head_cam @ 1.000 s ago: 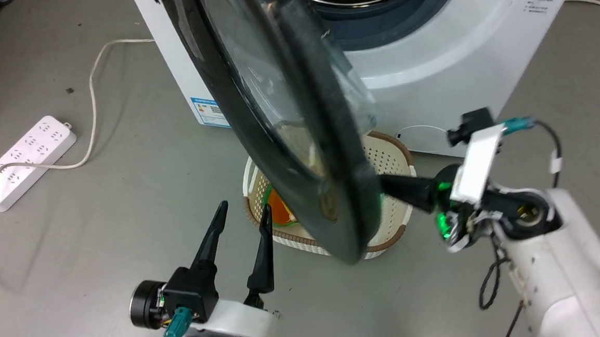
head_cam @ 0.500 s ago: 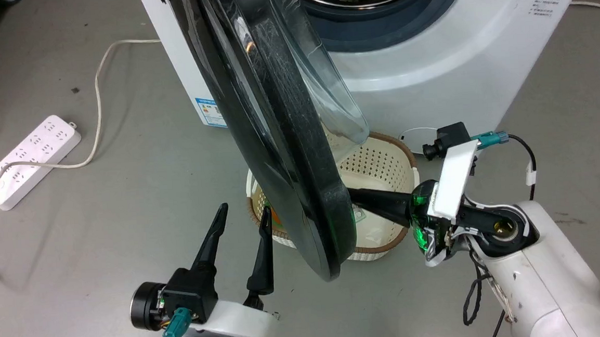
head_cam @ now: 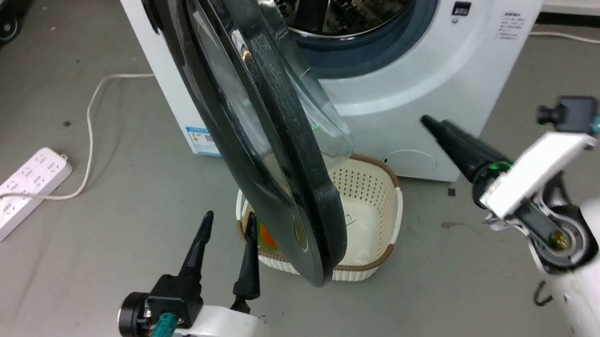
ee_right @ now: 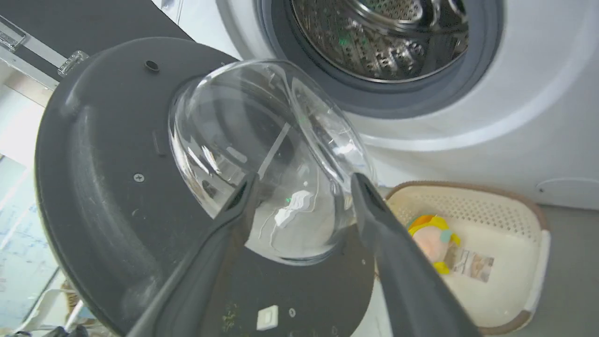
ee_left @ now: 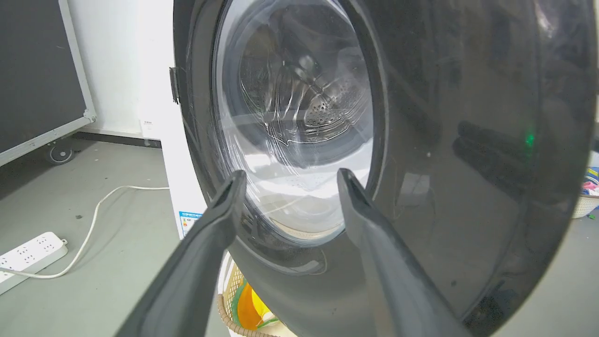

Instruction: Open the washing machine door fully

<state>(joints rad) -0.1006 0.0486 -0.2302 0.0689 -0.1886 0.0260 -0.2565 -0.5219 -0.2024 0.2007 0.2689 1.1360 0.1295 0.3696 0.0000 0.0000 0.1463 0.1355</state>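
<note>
Grey floor (head_cam: 100, 227), white washer (head_cam: 430, 77); washing machine door (head_cam: 288, 153) ajar, edge-on.
Left gripper (head_cam: 230, 214) at door's 7 o'clock, right gripper (ee_right: 304, 180) at 3 o'clock; both spread, empty.

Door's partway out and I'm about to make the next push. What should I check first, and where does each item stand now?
1. Door fully open: not ok. The washing machine door stands edge-on in the head view, swung only partway out.
2. Right gripper free: ok. It is open and apart from the door.
3. Left gripper ready: ok. It is open and faces the door's outer side.
4. Left gripper touching the door: cannot tell.
5. Door clears the basket beneath it: cannot tell.
6. Power strip out of the way: ok. It lies on the floor far left.
</note>
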